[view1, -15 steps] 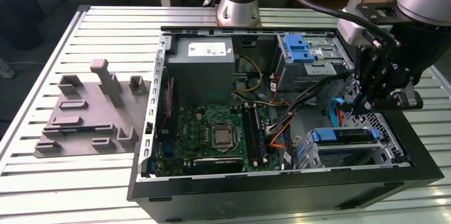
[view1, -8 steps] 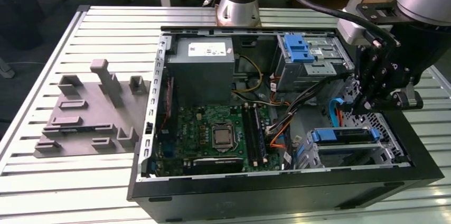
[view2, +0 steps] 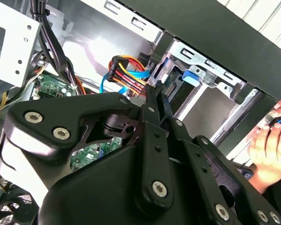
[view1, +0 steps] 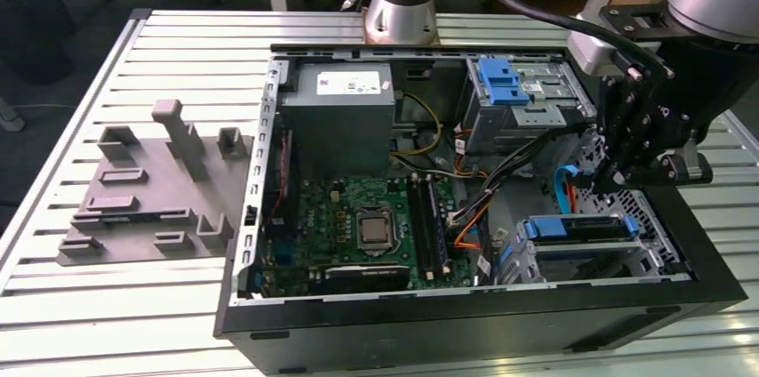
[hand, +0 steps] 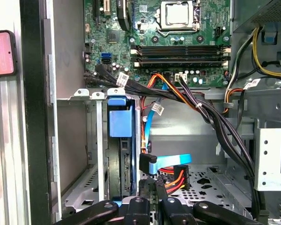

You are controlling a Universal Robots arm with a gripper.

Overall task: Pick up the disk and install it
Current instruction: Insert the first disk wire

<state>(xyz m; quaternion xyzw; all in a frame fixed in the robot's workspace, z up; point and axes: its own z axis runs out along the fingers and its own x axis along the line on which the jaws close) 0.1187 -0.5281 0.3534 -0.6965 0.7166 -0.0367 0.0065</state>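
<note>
**Disk seated in the lower bay, end effector above it**

The disk, edged by its blue bracket, sits on edge in the lower drive bay at the front corner of the open computer case; in the first wrist view its blue tab stands in the slot between the bay's metal walls. The end effector hangs just above that bay with its fingers drawn together on what looks like the plug of a blue data cable, their tips near the bundle of coloured power and blue data cables. By the look of it, the install step is in hand and close to done: the disk is in its slot and the end effector is apart from it. Whether it is fully home I cannot tell; any further move would call for a straight press down the slot, clear of the cables.

Elsewhere in the case lie the motherboard, the grey power supply and an upper drive cage with a blue latch. A grey fixture rests on the slatted tabletop. A hand is outside the case wall.
</note>
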